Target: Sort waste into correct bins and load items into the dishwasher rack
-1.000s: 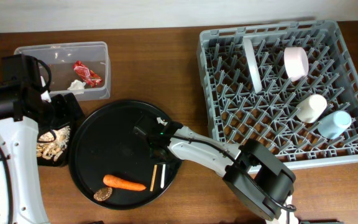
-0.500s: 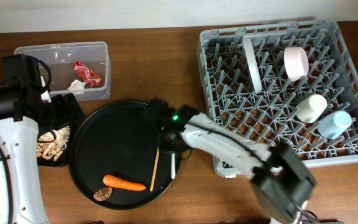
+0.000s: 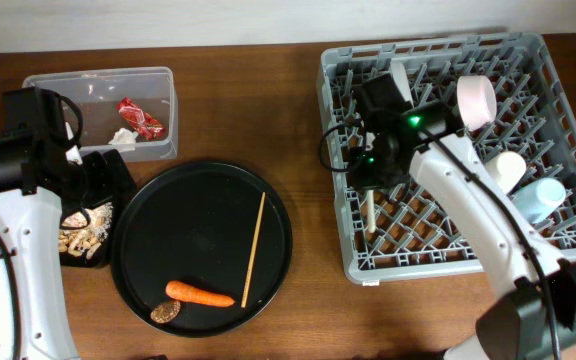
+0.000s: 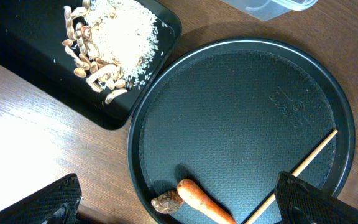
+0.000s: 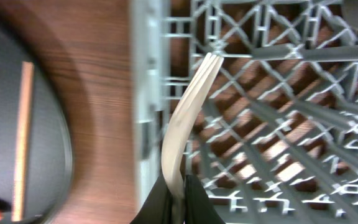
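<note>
My right gripper (image 3: 368, 190) is shut on the white plastic fork (image 5: 185, 118) and holds it over the left part of the grey dishwasher rack (image 3: 558, 250); the fork also shows in the overhead view (image 3: 369, 212). The rack holds the white plate (image 3: 400, 78), the pinkish bowl (image 3: 476, 100), the white cup (image 3: 501, 173) and the light blue cup (image 3: 539, 198). The wooden stick (image 3: 253, 250), the orange carrot (image 3: 199, 294) and the brown disc (image 3: 164, 312) lie on the round black tray (image 3: 198, 230). My left gripper (image 4: 179, 208) is open on the left, well above the table.
The clear tub (image 3: 103, 90) at the back left holds the red wrapper (image 3: 140, 118) and white paper bit (image 3: 121, 138). The shallow black tray (image 4: 17, 37) beside the round tray holds beige crumbs and shell scraps (image 4: 107, 53). The rack's left wall (image 5: 143, 93) lies just left of the fork.
My right arm lifted the fork off the round tray and swung right to the rack's left part. The wooden stick stayed in place on the tray. The left arm has not moved.
</note>
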Controlling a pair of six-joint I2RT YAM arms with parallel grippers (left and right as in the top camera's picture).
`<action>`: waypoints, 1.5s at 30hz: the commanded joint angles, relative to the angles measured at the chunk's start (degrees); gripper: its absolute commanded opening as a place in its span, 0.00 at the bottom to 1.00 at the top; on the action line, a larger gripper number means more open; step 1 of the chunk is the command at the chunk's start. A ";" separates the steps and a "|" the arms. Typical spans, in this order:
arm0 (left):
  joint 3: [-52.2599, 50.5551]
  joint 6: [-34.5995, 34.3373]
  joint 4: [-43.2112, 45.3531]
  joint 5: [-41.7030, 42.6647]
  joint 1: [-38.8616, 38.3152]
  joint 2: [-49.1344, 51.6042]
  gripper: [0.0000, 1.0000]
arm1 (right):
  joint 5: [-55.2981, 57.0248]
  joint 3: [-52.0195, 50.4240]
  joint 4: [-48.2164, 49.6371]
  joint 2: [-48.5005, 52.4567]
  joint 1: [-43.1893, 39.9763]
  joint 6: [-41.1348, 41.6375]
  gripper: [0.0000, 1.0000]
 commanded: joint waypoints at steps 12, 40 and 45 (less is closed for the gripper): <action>-0.28 -0.55 -0.04 0.00 -0.17 -0.76 0.99 | -0.83 -0.79 1.42 13.62 -0.26 -6.67 0.14; -0.28 -0.55 0.07 0.00 -0.17 -0.76 0.99 | -9.49 12.15 5.79 21.14 26.23 22.75 0.98; -0.28 -0.55 -0.07 0.00 -0.17 -0.76 0.99 | -3.76 12.15 6.08 29.40 31.01 32.61 0.79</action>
